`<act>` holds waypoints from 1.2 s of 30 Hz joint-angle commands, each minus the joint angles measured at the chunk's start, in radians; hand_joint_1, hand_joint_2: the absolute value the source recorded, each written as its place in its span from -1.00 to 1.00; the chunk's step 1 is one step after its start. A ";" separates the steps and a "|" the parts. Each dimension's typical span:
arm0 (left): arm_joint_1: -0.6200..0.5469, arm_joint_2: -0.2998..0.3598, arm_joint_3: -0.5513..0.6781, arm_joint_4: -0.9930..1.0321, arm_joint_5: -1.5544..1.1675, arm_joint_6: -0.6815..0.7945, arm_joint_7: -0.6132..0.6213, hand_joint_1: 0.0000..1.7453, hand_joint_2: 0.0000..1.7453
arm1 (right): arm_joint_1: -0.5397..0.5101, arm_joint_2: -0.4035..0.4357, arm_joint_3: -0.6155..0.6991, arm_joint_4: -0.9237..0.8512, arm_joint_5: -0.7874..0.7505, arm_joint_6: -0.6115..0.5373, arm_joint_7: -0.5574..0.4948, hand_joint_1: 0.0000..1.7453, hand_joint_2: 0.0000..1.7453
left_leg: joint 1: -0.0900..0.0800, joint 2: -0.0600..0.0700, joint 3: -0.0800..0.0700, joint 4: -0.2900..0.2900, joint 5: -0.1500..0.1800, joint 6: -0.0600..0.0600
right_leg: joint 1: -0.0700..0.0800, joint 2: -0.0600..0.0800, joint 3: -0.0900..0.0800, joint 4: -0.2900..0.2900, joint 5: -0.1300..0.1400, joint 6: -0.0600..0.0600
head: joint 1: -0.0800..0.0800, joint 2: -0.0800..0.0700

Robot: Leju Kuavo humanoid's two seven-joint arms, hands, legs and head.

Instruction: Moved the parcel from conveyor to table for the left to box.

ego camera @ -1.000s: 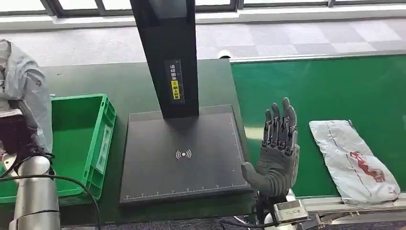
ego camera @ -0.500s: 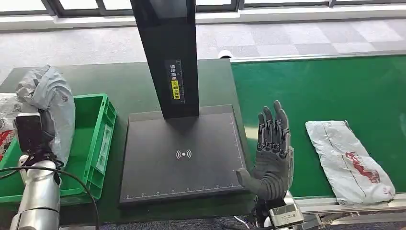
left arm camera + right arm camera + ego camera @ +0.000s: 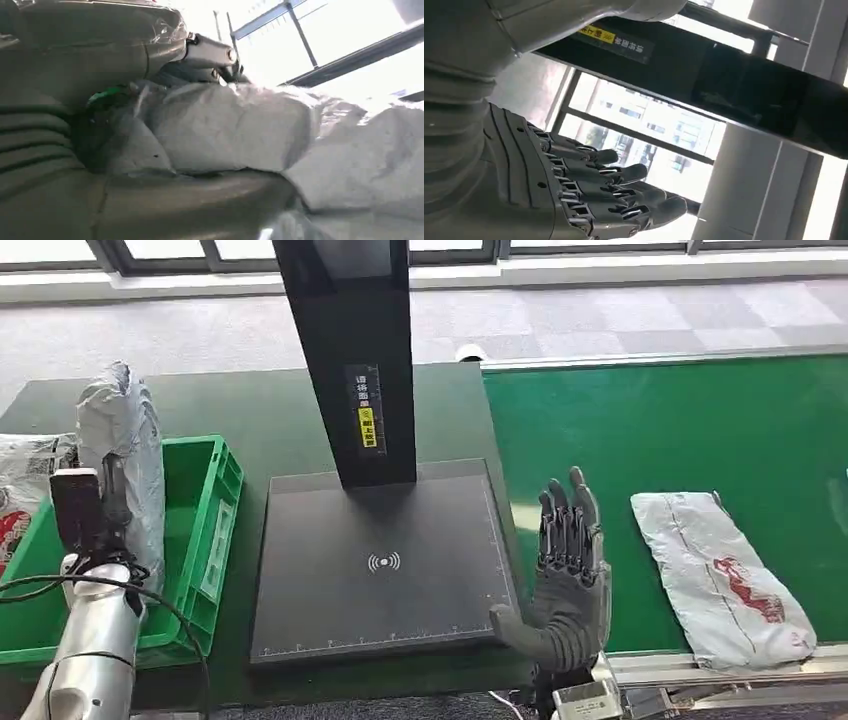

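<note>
So I count three grey poly-bag parcels here. One crumpled parcel (image 3: 120,455) is held up in the left hand (image 3: 95,525), hanging over the near left part of the green crate (image 3: 195,530). The left wrist view has that same bag (image 3: 240,130) pressed right up against the hand's thumb, so the fingers are clamped on it, though the bag hides most of them. A second parcel with a red print (image 3: 20,500) sits at the far left edge, and it looks like it's lying in or against the crate, but I can't tell which since it's cut off by the frame. The third one, a flat bag with red printing (image 3: 720,580), lies on the green conveyor belt (image 3: 680,430), to the right of the right hand and not touching it.

One crate, standing on the dark green worktop (image 3: 260,410) left of the scanner. One black scan platform (image 3: 380,570) with a wireless symbol in the middle, and one black post (image 3: 350,350) rising from its back edge with a yellow label on it.

The right hand (image 3: 565,580) stands upright with its fingers (image 3: 560,525) straight and pointing away from the robot, close side by side, thumb stuck out toward the platform, holding nothing. It's at the near right corner of the platform, between it and the belt.
</note>
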 commanded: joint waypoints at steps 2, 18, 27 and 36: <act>0.019 -0.051 0.022 -0.064 0.006 0.005 0.008 -1.00 -1.00 | 0.006 -0.020 0.003 0.006 0.000 -0.001 0.000 -1.00 1.00 | 0.000 -0.001 -0.001 -0.001 0.001 0.001 | 0.001 -0.001 0.000 -0.001 0.001 -0.001 | 0.000 0.000; 0.207 -0.101 -0.032 -0.400 0.028 0.080 0.059 -1.00 -1.00 | 0.003 0.003 -0.015 0.024 0.035 0.024 0.000 -1.00 1.00 | 0.000 0.001 0.000 -0.001 0.000 0.000 | 0.001 0.000 -0.001 -0.001 0.000 -0.001 | 0.000 0.000; 0.408 -0.194 -0.129 -0.729 0.171 0.056 -0.033 -1.00 -1.00 | -0.001 0.093 -0.314 0.145 0.605 -0.155 0.264 -1.00 1.00 | 0.000 0.000 0.000 -0.002 0.001 0.001 | 0.001 -0.001 0.000 -0.003 0.001 -0.001 | 0.000 0.000; 0.500 -0.246 -0.455 -0.701 0.428 -0.222 -0.010 -1.00 -1.00 | -0.006 -0.035 -0.560 0.337 1.239 -0.170 0.667 -1.00 1.00 | -0.001 -0.008 0.000 -0.003 0.001 0.004 | -0.001 -0.008 0.005 -0.008 0.001 0.002 | 0.000 0.000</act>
